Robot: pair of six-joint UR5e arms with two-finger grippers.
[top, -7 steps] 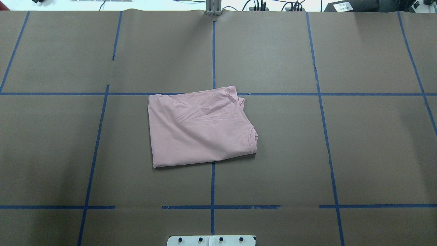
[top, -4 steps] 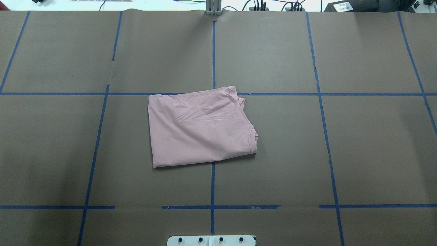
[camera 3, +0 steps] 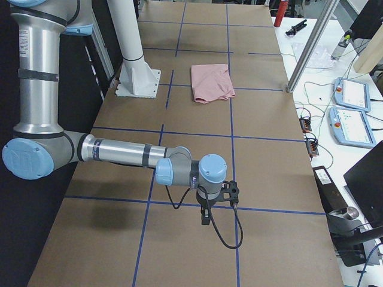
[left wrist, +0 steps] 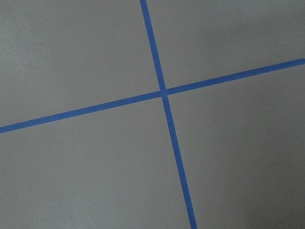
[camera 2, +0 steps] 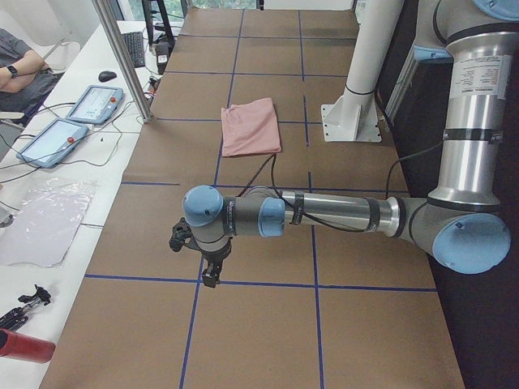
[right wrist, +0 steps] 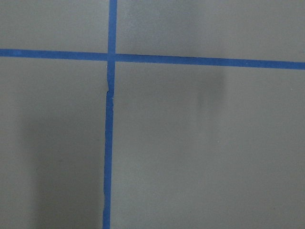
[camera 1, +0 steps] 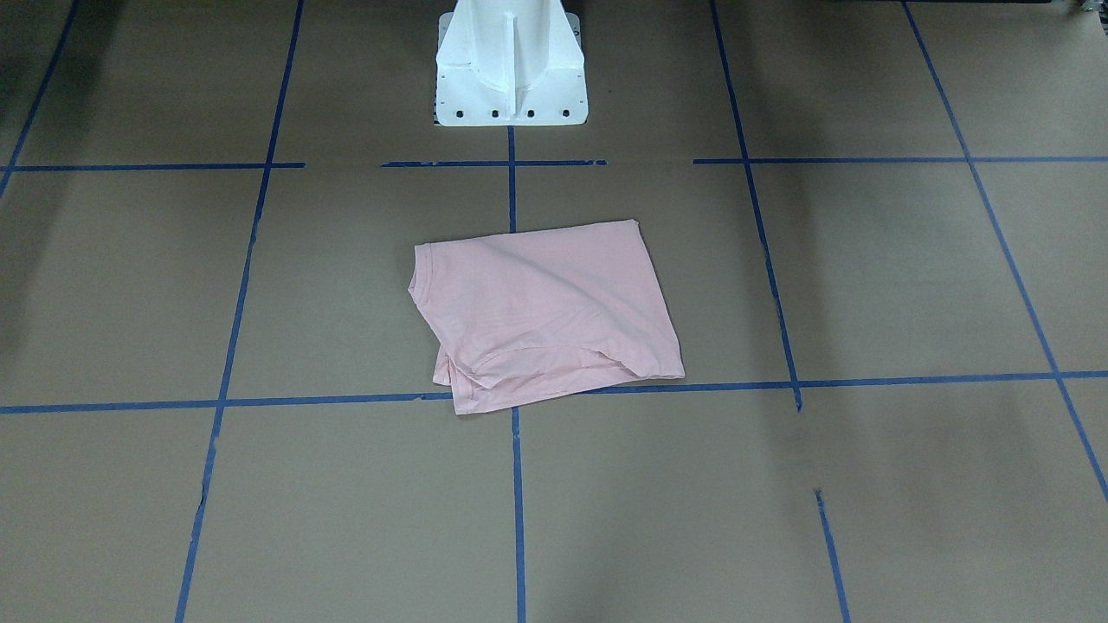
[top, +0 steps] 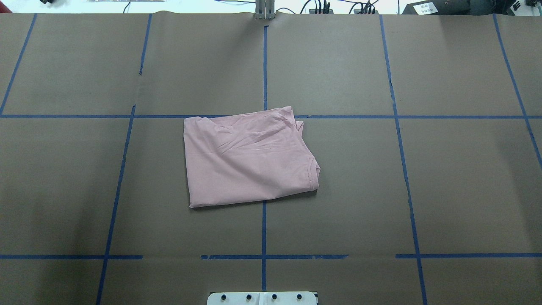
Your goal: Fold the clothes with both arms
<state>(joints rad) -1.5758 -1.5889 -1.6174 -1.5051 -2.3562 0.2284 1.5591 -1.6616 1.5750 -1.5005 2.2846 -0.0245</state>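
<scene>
Left gripper [camera 2: 210, 279] and right gripper [camera 3: 204, 218] hang low in their side views, far from the cloth; both are wide open. On the table [top: 444, 190], the folded pink T-shirt [top: 250, 159] has not moved from the overhead centre, so folding seems finished.

Light falls soft and even from above on the table [top: 338, 63], with no hard glare on its brown cover. In the overhead view broad, faint shadows dim its left and right edges, and the strip beyond its far edge is blown out white. The T-shirt [top: 250, 161] casts a thin dark line along its near edge. Both wrist views are dim, grainy and slightly soft. The side views are brighter, with highlights on the left arm [camera 2: 340, 212].
</scene>
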